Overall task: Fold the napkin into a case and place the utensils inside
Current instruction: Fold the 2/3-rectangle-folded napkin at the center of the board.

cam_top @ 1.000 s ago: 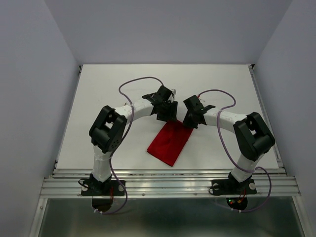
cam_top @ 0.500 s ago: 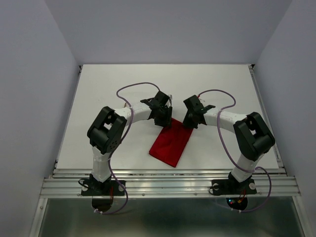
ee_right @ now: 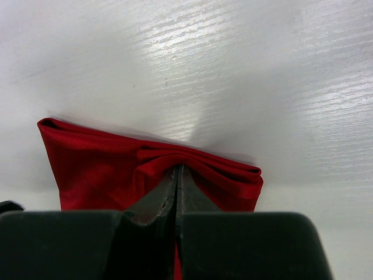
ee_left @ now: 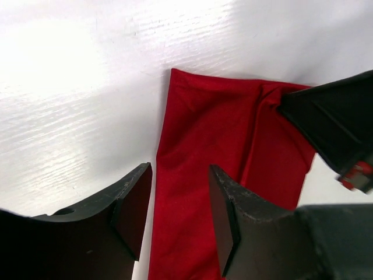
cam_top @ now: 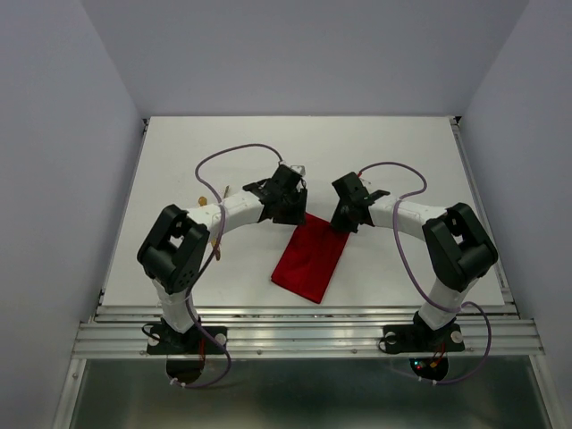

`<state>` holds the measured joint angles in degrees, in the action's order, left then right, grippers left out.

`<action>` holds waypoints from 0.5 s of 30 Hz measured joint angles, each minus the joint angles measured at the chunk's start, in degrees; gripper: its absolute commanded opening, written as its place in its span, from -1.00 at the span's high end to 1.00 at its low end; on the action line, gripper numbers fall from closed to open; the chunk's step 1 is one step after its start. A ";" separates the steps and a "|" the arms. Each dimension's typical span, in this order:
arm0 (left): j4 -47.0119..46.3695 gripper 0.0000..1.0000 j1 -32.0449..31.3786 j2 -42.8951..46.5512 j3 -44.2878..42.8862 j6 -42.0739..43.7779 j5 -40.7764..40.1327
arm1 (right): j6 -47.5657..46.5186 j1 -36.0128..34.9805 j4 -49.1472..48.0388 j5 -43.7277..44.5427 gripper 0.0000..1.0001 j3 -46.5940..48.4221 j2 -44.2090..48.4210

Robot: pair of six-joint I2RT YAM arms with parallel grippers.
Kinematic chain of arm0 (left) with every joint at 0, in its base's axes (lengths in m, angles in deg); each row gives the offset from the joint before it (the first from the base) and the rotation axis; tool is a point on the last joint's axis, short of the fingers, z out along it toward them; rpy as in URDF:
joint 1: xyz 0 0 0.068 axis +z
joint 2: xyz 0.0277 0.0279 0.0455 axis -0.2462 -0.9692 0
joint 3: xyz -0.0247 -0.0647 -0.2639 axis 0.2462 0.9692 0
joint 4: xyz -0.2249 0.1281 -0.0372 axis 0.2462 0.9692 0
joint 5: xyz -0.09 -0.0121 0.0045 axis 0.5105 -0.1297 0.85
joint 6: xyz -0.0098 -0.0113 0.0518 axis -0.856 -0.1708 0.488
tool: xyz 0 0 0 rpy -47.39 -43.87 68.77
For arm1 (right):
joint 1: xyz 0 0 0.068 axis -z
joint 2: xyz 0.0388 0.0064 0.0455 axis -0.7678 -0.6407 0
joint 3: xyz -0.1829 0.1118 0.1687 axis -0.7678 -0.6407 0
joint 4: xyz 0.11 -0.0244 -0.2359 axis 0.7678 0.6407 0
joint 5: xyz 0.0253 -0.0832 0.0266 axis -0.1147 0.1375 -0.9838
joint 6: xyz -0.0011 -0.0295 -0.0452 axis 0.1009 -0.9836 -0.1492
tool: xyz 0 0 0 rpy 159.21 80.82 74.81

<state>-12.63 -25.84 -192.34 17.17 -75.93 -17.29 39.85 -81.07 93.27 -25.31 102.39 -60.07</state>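
Two grippers at the far end of one folded cloth, seen from above and from each wrist.

(a) The napkin (cam_top: pixel 308 259) lies flat on the white bench (cam_top: pixel 402 152), between my two arms. It is folded into a narrow rectangle that runs slantwise, its far short end toward my grippers and its near end toward my bases. The cloth is bright red, plain and soft, with a faint sheen.

(b) Right wrist view. My right gripper (ee_right: pixel 176 175) has its black fingers pressed together on the far short edge of the napkin (ee_right: pixel 99 163). The cloth bunches there into rounded, layered pleats on each side of the pinch. The bench (ee_right: pixel 233 70) shows a fine, streaked, wood-like grain with a glossy reflection.

(c) Left wrist view. My left gripper (ee_left: pixel 179 216) stands apart and holds nothing. Its two dark, matte, wedge-shaped fingers (ee_left: pixel 134 204) straddle the left long edge of the napkin (ee_left: pixel 221 146), and I cannot tell whether they touch it. A soft lengthwise fold ridge runs down the cloth. The tapered black tip of my right gripper (ee_left: pixel 326 116) meets the puckered far right corner.

(d) Overhead, my left gripper (cam_top: pixel 292 213) and right gripper (cam_top: pixel 344 223) sit near each other, both at the napkin's far end.
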 measured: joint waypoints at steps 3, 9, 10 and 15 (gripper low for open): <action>-0.81 -0.10 -0.09 2.82 0.31 0.02 -0.83 | 0.00 0.00 0.00 -0.02 0.99 0.00 0.00; -1.66 -0.12 -0.09 1.46 0.28 -0.44 -0.87 | -0.02 0.00 0.02 -0.07 0.99 0.02 0.00; -1.62 -0.12 -0.09 0.83 0.28 -0.70 -0.94 | -0.04 0.00 0.02 -0.07 0.99 0.02 0.00; -0.76 -0.06 -0.28 -2.71 0.44 -1.42 -1.27 | -0.04 0.00 0.02 -0.07 0.99 0.02 0.00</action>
<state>-13.40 -26.13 -195.06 17.60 -77.35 -18.55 39.81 -81.07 93.29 -25.37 102.41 -60.07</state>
